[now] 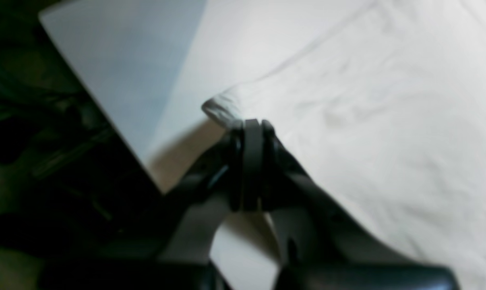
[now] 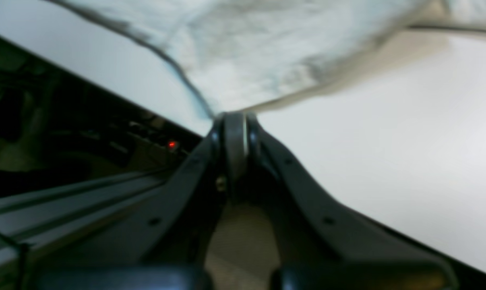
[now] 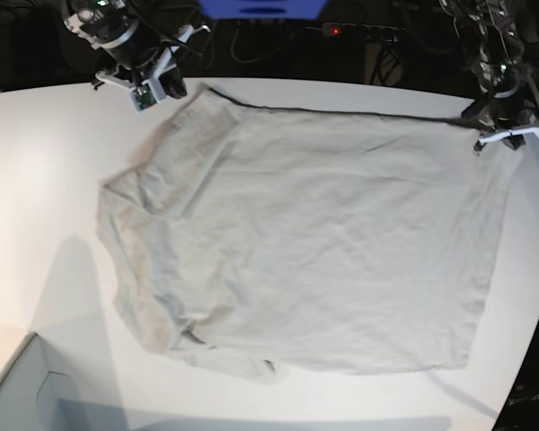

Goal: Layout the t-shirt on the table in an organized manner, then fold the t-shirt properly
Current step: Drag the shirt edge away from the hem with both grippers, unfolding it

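The left gripper (image 1: 251, 123) is seen clamped shut on a corner of the t-shirt (image 3: 314, 242), a small fold of cloth being pinched just beyond its fingertips; in the base view this gripper (image 3: 485, 135) sits at about two o'clock, on the far hem corner. The right gripper (image 2: 235, 117) is empty and just starting to open, with its tips just off the cloth, and it (image 3: 175, 90) stands at about eleven o'clock by the far shoulder corner. Only the far hem corner is held, and the far edge lies straight along the back of the table (image 3: 36, 162), which would let the garment be drawn flat for laying out. The shirt is spread across the middle of the table, its long axis running from nine to three o'clock, collar end toward nine and hem toward three. The near sleeve, at about seven o'clock, is left bunched and rumpled.
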